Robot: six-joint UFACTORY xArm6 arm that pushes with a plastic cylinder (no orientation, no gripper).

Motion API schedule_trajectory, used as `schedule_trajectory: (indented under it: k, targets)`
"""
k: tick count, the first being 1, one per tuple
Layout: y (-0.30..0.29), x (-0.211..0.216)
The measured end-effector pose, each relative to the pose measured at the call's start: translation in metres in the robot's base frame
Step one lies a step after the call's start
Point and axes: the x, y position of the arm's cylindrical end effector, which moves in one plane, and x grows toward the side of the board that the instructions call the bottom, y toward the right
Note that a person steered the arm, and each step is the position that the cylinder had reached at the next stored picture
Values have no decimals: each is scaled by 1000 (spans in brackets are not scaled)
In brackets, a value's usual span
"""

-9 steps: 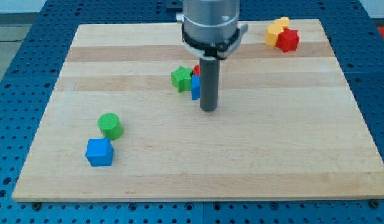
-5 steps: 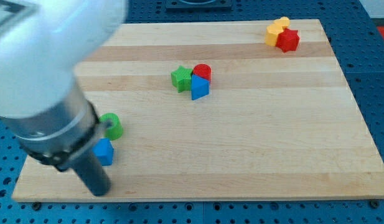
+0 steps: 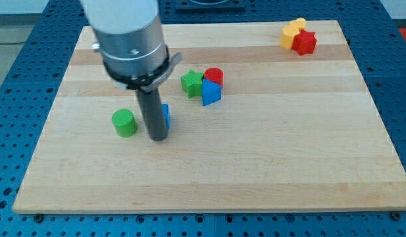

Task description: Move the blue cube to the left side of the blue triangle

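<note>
My tip [image 3: 158, 137] rests on the board left of centre. The blue cube [image 3: 166, 116] is mostly hidden behind the rod; only a thin blue edge shows on the rod's right side, just above the tip. The blue triangle [image 3: 211, 93] lies up and to the right of it, near the board's middle, touching a green star [image 3: 191, 83] on its upper left and a red cylinder [image 3: 214, 76] above it. The cube sits well to the left of and a little below the triangle.
A green cylinder [image 3: 124, 123] stands just left of the rod. A yellow block [image 3: 292, 32] and a red block [image 3: 304, 43] sit together at the board's top right corner. The wooden board [image 3: 268, 158] lies on a blue perforated table.
The arm swung from the board's bottom left corner up and right. The blue cube moved up and right, from beside the green cylinder toward the blue triangle. The green cylinder shifted slightly.
</note>
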Motion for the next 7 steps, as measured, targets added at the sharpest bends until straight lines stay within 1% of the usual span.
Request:
schedule_trajectory:
  k: [1,2,3,5,6,7]
  targets:
    - [-9,-6]
    - [-45,-6]
    - [-53,-15]
    - [8,-39]
    - [30,-49]
    - [37,-51]
